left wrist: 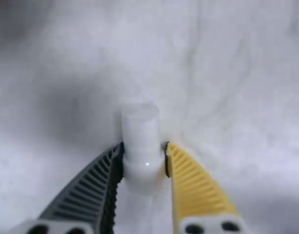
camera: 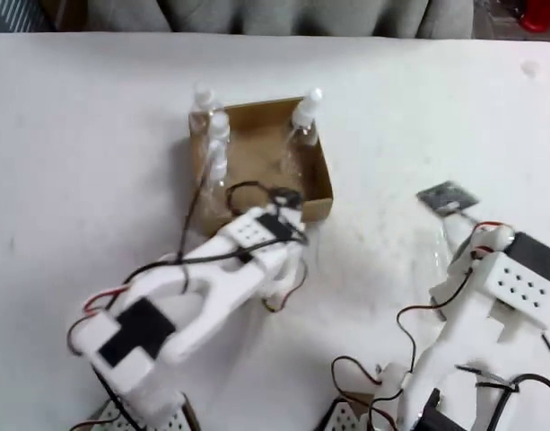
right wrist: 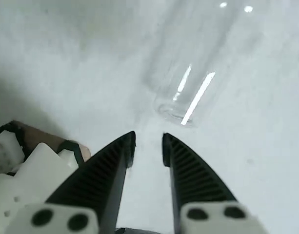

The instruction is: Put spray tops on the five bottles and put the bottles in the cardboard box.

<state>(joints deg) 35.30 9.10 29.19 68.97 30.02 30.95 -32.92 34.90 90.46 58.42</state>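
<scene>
Capped bottles: you can count four standing upright in the cardboard box. Three stand in a row against its left wall. Their white tops overlap, so log that three as probable. The fourth stands alone in the far right corner and also has a white top.

Fifth bottle: one clear bottle lies on its side on the table, to the right of the box and well apart from it. Its base faces the gripper.

Right gripper: it has two black fingers with a narrow gap between them and nothing in the gap. The tips sit just short of the clear bottle's near end without touching it. The right arm stands at the table's near right.

Left gripper: it has one grey finger and one yellow finger, clamped on one white spray top. The top stands up between the fingers, with white table surface behind it. In the high view, the left arm has its wrist over the box's near wall, close to the near right corner.

Other items: one dark flat piece shows near the clear bottle. You cannot tell what it is.
</scene>
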